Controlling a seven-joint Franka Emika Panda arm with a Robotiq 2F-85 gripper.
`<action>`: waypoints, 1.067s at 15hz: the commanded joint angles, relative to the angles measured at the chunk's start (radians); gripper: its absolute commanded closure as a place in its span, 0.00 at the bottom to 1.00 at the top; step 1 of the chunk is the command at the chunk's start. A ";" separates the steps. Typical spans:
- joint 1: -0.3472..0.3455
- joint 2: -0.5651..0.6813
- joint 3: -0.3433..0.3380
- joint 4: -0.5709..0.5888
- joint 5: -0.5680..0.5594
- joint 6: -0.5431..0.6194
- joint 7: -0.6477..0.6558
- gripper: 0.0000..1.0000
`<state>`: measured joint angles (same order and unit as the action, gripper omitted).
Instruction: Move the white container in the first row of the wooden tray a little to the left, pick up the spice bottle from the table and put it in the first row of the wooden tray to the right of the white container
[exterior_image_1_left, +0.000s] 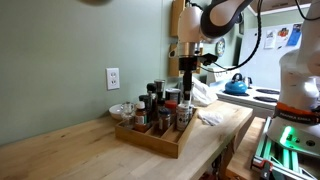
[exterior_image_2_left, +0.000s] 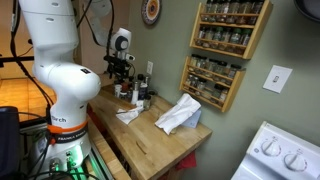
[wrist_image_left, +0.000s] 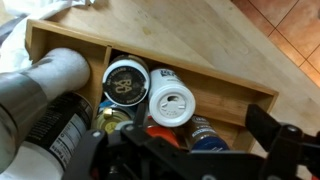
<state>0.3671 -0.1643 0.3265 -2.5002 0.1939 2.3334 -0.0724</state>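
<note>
The wooden tray (exterior_image_1_left: 150, 140) sits on the table and holds several small bottles. In the wrist view its rim (wrist_image_left: 230, 75) runs across the frame. The white container (wrist_image_left: 172, 102), seen from above with a white lid, stands in the tray beside a dark-lidded jar (wrist_image_left: 125, 78). A spice bottle with a dark cap and blue label (wrist_image_left: 203, 134) stands in the tray to the right of the white container, between my fingers. My gripper (wrist_image_left: 205, 140) is open, its fingers spread wider than the bottle. In both exterior views it hovers over the tray's end (exterior_image_1_left: 187, 88) (exterior_image_2_left: 125, 78).
A small bowl (exterior_image_1_left: 122, 110) stands beside the tray. White cloths (exterior_image_2_left: 178, 115) lie on the wooden table. A blue kettle (exterior_image_1_left: 237, 85) is on the stove behind. Spice racks (exterior_image_2_left: 215, 75) hang on the wall. A pale blurred cylinder (wrist_image_left: 50, 75) fills the wrist view's left.
</note>
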 joint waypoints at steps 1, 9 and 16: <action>-0.007 0.027 0.010 -0.020 -0.054 0.058 0.032 0.00; -0.018 0.078 0.006 -0.047 -0.122 0.158 0.075 0.00; -0.020 0.095 0.006 -0.051 -0.134 0.178 0.085 0.07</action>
<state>0.3530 -0.0704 0.3262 -2.5333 0.0865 2.4919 -0.0179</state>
